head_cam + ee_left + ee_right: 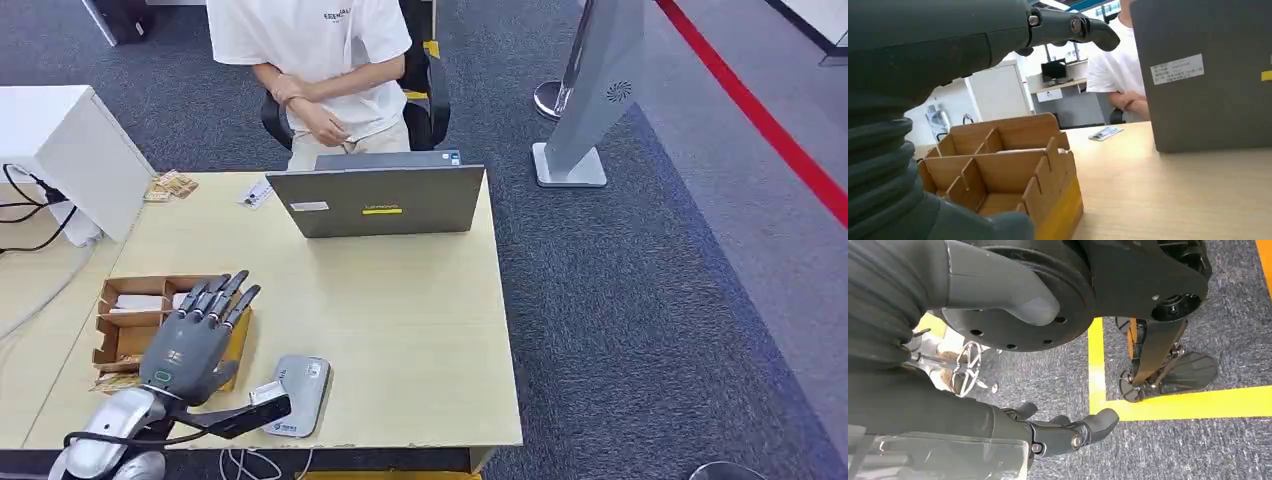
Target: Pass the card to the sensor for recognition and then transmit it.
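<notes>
My left hand (195, 335) hovers over a brown cardboard divider box (110, 335) at the table's left, fingers stretched out and apart, holding nothing. White cards (135, 303) lie in the box's far compartments. The left wrist view has the box (1013, 152) close below my left hand (1068, 25), its near compartments empty. A flat grey sensor (300, 393) lies near the table's front edge, just right of the hand. My right hand (1068, 432) hangs beside my body above the carpet, fingers loosely extended with nothing in them.
A grey laptop (380, 200) stands open at the table's far side, with a person in a white shirt (320, 50) seated behind it. A loose card (257, 193) and small packets (170, 186) lie at the far left. A white cabinet (60, 140) stands left.
</notes>
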Robot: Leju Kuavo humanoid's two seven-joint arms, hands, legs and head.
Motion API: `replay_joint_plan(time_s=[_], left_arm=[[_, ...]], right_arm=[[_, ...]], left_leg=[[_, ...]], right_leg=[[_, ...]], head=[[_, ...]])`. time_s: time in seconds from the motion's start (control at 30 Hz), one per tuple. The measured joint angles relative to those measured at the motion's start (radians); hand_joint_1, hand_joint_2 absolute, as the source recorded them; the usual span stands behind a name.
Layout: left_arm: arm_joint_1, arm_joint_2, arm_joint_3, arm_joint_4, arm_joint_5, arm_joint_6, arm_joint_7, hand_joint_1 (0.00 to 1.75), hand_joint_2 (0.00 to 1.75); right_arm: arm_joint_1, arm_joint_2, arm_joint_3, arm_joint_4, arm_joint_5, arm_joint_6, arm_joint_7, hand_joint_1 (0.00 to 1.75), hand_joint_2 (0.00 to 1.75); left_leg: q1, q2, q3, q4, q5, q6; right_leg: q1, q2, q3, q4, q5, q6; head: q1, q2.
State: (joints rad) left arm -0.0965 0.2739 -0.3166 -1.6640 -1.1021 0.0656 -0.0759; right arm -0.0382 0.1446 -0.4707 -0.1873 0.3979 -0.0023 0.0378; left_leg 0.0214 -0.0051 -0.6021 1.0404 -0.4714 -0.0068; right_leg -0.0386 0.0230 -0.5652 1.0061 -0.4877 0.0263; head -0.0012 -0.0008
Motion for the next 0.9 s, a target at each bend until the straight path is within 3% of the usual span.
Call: replay_joint_plan(time_s=[0.27,0.4,0.9], left_arm=[[0.021,0.01,-0.019,-0.001,-0.009,0.016,0.0,0.0,1.75],[0.068,0.022,-0.021,-0.019,-0.039,0.057,0.019,0.0,1.75],[0.206,0.04,-0.027,-0.109,-0.093,0.103,0.035,0.0,1.75]], right_arm=[[0.0,0.0,-0.003,0.0,0.002,-0.015,0.002,0.0,1.75],[0.001,0.0,-0.008,0.0,0.0,-0.015,0.003,0.0,1.75],[0.004,0.0,-0.028,0.0,0.003,-0.022,0.037,0.0,1.75]], left_leg=[[0.0,0.0,0.0,0.0,0.0,0.0],[0.0,0.0,0.0,0.0,0.0,0.0],[0.0,0.0,0.0,0.0,0.0,0.0]], right_leg=[[0.0,0.0,0.0,0.0,0.0,0.0],[0.0,0.0,0.0,0.0,0.0,0.0],[0.0,-0.001,0.001,0.0,0.0,0.0]], head=[[0.0,0.0],[0.0,0.0],[0.0,0.0]])
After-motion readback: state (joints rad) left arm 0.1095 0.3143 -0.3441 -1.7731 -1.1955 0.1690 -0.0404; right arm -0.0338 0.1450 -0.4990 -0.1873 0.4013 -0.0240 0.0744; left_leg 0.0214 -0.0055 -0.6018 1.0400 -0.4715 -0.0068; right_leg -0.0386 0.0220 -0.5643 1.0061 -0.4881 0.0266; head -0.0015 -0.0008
